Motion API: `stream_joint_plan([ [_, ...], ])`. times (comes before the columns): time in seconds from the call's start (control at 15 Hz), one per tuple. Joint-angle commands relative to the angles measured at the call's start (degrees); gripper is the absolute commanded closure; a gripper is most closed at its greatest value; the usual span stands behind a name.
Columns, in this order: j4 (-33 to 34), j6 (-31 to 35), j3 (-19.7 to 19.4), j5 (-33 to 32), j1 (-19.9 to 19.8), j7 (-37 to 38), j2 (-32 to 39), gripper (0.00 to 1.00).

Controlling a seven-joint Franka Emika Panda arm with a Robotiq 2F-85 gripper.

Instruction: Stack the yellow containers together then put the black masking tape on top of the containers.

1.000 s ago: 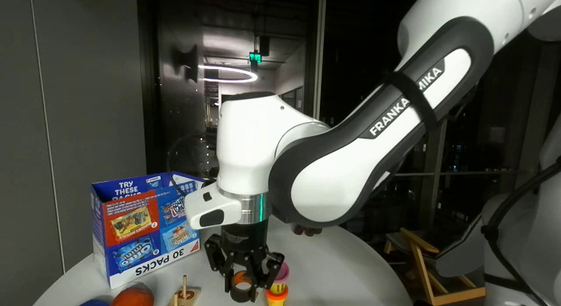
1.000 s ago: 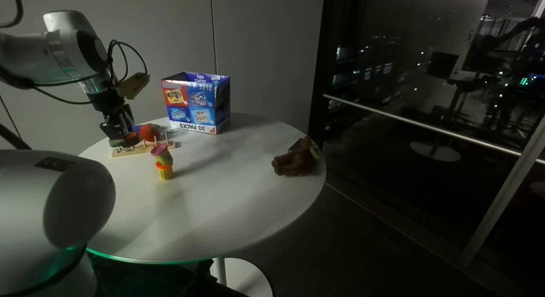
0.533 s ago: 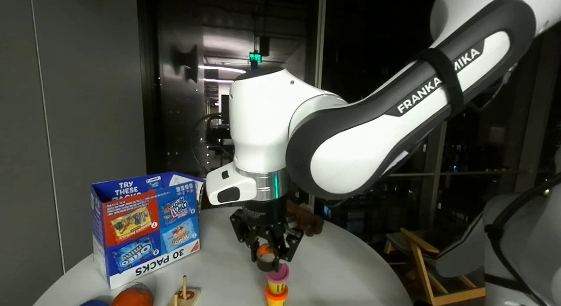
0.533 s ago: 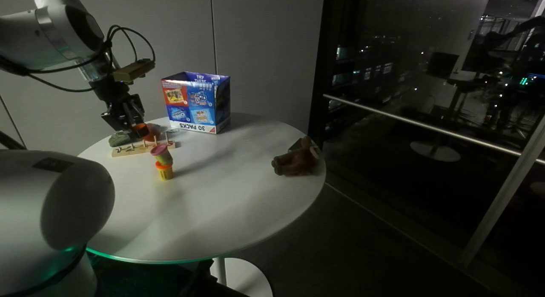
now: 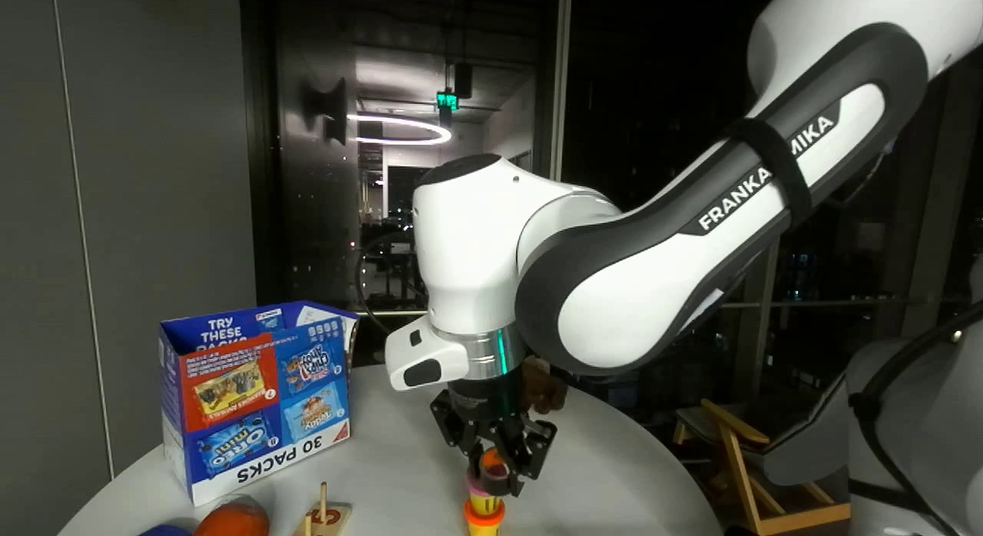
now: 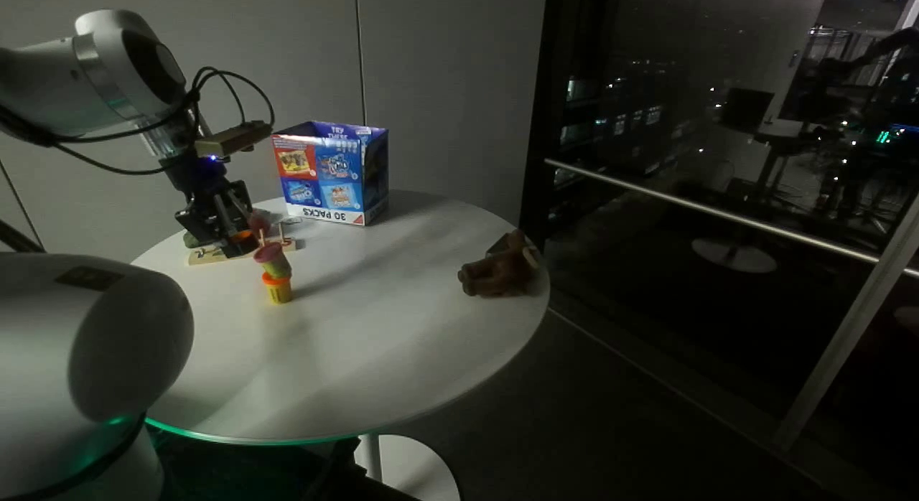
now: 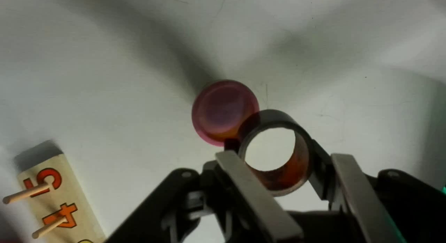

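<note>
Prob. on final placing step, over white table (image 6: 402, 343). Poised w/ loaded gripper (image 7: 277, 157), just left of yellow containers (image 6: 278, 271) in an exterior view, already stacked 2 high & topped w/ pink lid (image 7: 223, 110). Clamped on black masking tape (image 7: 271, 118), overlapping lid's near-right edge in wrist view; can't tell if touching. Next: shift left & far (wrist-view dir.), centre over lid, lower, release, back off straight up.

Upper yellow container (image 6: 276, 263), pink-lidded, is stacked on lower yellow container (image 6: 279, 291), orange-lidded. Black tape roll (image 7: 270, 119), orange-brown inside its open core, is gripped from opposite sides, held near the stack's top; pink edge is overlapped in wrist view; contact can't be told.
</note>
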Motion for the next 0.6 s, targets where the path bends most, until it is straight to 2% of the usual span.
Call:
stream_joint_plan([
  [0.0,-1.6,2.7,-0.5,-1.4,0.6,1.1,-0.4,0.75],
  [0.53,-3.4,6.3,0.2,-6.1,-0.1,3.9,-1.3,0.74],
])
